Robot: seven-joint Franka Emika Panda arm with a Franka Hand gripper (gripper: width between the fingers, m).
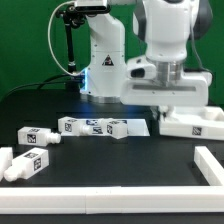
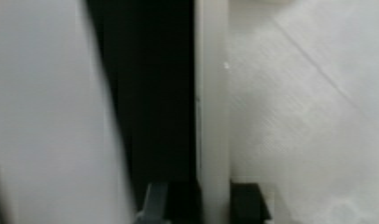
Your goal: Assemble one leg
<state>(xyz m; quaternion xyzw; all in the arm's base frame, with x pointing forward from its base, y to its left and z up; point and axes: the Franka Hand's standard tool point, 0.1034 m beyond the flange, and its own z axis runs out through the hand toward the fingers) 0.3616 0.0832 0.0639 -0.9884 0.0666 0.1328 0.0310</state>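
Legs, four alike, lie loose on the black surface (image 1: 60,180) toward the exterior view's left, all well apart from the claw (image 1: 172,108). The nearest leg (image 1: 20,165) lies on its side close to the left edge, with a second leg (image 1: 33,137) just behind it. A third leg (image 1: 75,126) and a fourth leg (image 1: 112,128) lie almost end to end farther back, in front of the robot's base (image 1: 103,65). All of them show black-and-white square tags.

On the exterior view's right, the arm reaches down so that the claw meets the near-left part of a large white panel (image 1: 198,124) with raised walls resting on the surface. In the wrist view the claw (image 2: 204,205) shows as two dark fingers (image 2: 159,205) standing either side of a thin white edge, beside a broad pale face (image 2: 310,100). The picture is blurred, so I cannot tell whether the fingers press on that edge or merely straddle it.

A white rail (image 1: 100,207) runs along the front of the surface and turns up the right side.
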